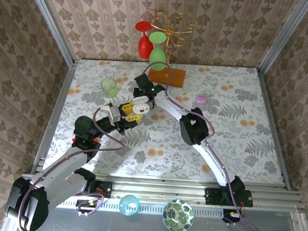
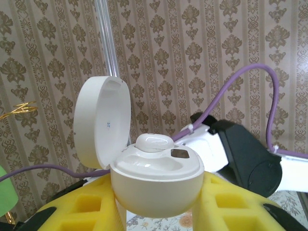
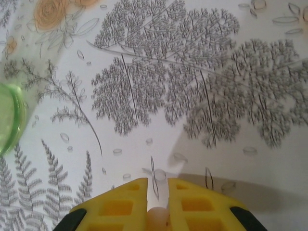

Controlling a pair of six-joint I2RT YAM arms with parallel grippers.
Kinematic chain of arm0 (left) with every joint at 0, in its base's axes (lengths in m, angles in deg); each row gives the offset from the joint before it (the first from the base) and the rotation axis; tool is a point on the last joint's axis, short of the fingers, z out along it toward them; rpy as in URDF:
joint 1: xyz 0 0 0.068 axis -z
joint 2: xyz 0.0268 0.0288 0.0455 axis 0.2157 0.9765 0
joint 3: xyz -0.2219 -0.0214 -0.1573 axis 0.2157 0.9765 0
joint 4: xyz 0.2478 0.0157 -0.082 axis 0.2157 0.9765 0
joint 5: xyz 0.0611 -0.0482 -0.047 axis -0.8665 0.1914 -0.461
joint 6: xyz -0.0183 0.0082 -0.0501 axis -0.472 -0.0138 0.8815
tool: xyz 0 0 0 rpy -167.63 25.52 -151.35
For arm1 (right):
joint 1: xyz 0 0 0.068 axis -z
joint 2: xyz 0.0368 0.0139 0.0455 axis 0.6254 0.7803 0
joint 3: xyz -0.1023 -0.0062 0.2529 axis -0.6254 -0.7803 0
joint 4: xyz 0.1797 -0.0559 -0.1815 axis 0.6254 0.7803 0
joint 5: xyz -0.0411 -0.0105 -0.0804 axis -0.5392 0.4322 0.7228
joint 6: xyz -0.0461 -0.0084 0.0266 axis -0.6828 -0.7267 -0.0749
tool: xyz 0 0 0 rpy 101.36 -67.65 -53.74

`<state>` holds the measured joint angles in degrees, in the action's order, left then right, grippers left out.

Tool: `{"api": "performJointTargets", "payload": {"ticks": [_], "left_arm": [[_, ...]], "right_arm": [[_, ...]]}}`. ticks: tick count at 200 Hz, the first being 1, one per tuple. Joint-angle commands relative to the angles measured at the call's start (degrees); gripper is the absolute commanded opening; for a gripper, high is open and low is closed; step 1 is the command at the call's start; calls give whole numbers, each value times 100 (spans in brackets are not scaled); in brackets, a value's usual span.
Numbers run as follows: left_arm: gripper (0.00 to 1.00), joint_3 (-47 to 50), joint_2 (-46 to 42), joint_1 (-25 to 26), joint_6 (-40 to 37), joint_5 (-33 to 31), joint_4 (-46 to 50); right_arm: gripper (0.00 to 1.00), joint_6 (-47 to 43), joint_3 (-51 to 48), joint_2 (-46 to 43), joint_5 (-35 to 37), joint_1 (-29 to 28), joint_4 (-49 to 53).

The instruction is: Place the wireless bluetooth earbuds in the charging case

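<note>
- Right gripper [image 3: 157, 186]: yellow jaws almost together, pinching a small pale pinkish earbud [image 3: 156, 220] deep between the pads, above the fern-printed table [image 3: 216, 72].
- Left gripper [image 2: 156, 204]: jaws clamped on the sides of the white charging case [image 2: 156, 185], with its lid [image 2: 103, 122] hinged open and upright.
- Inside the case: one seated earbud [image 2: 153, 142] on the lid side. The socket [image 2: 179, 154] beside it is empty, and a dark panel shows on the case's face outside the sockets.
- Risk: the pinched earbud sits deep in the pads, so it may meet the socket crooked, catch on the rim, or drop to the table on release.
- Risk: a hard push could twist the case in its foam grip.
- A green cup [image 1: 109, 86] stands nearby; whether it holds anything cannot be told.
</note>
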<state>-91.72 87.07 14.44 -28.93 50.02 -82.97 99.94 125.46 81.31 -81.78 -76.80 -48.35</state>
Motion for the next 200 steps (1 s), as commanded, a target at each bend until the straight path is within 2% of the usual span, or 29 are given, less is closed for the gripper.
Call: {"api": "performJointTargets", "payload": {"ticks": [1,50,87,112,148,182,200], "left_arm": [[26,22,-85,-41,10,-68,-102],[27,-1,-23,-35,-10,-64,-109],[26,2,45,-37,-12,-23,-118],[26,-15,113,-21,-52,11,-97],[27,-77,236,38,-80,89,-69],[27,-111,307,114,-121,49,-27],[27,-128,329,140,-159,28,11]], "right_arm": [[13,-111,-999,-896,214,-49,-369],[13,28,-4245,-2832,388,32,-1977],[13,661,-6758,-4305,647,269,-3093],[13,1167,-8057,-5060,847,404,-3495],[14,1625,-9295,-5787,912,451,-3794],[17,2101,-9767,-6082,821,451,-3713],[22,2186,-9863,-6167,843,451,-3666]]}}
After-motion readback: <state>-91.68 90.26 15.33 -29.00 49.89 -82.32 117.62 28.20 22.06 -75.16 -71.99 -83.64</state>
